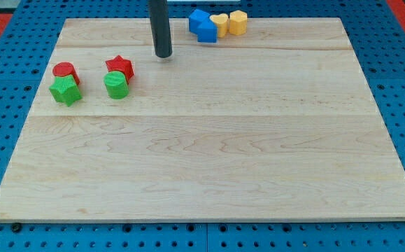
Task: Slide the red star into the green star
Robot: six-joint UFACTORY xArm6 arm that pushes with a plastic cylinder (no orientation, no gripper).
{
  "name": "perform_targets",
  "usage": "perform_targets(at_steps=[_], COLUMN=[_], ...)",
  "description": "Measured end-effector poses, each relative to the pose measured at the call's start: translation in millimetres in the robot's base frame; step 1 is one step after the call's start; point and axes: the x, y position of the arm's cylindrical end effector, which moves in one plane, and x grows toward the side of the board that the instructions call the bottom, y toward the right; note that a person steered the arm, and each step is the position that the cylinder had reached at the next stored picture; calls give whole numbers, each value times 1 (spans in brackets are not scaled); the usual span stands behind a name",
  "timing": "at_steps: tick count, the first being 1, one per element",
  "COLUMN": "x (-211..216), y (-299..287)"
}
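Observation:
The red star (120, 66) lies at the board's upper left, touching the green cylinder (116, 85) just below it. The green star (65, 90) lies further to the view's left, with the red cylinder (66, 71) touching it from above. My tip (163, 54) stands on the board to the right of the red star and slightly above it, a short gap apart from it.
At the board's top edge sit two blue blocks (203, 26), a yellow heart (219, 24) and a yellow block (238, 22), clustered to the right of my rod. The wooden board (209, 154) lies on a blue pegboard table.

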Motion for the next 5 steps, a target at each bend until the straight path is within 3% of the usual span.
perform_targets(at_steps=[5], x=[56], y=[-79])
